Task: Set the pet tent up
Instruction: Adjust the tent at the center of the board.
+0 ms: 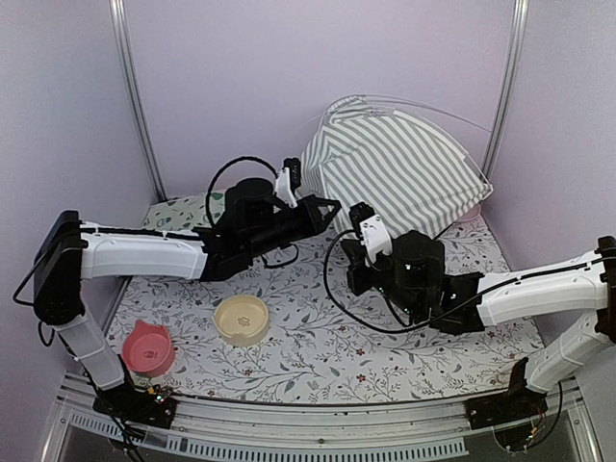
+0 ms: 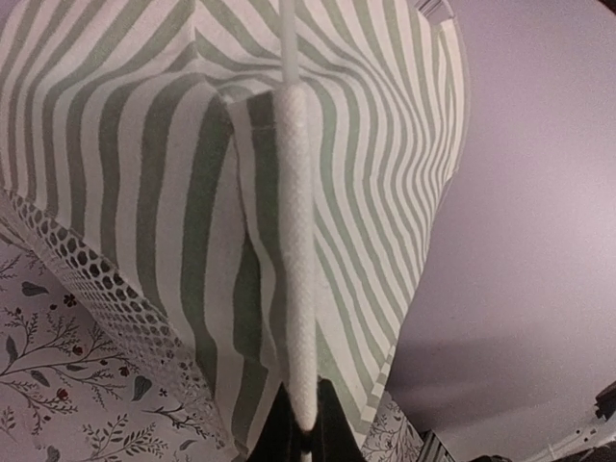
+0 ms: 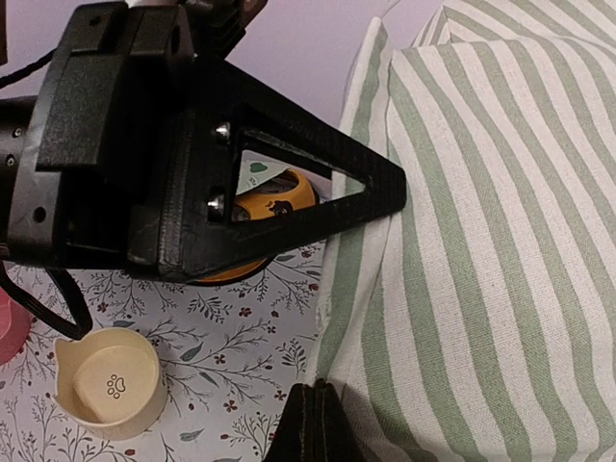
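Two arms reach toward pet tent [image 1: 404,168], a lopsided striped mound at back-right of floral mat [image 1: 318,351]. L gripper [image 2: 302,428] clamped on tent's white webbing strip [image 2: 295,241], thin pole [image 2: 287,38] coming out of strip's top. R gripper [image 3: 313,404] fully closed at fabric hem; can't tell if it pinches cloth. Cream bowl [image 1: 241,320] & pink bowl [image 1: 149,348] front-left, well apart from tent
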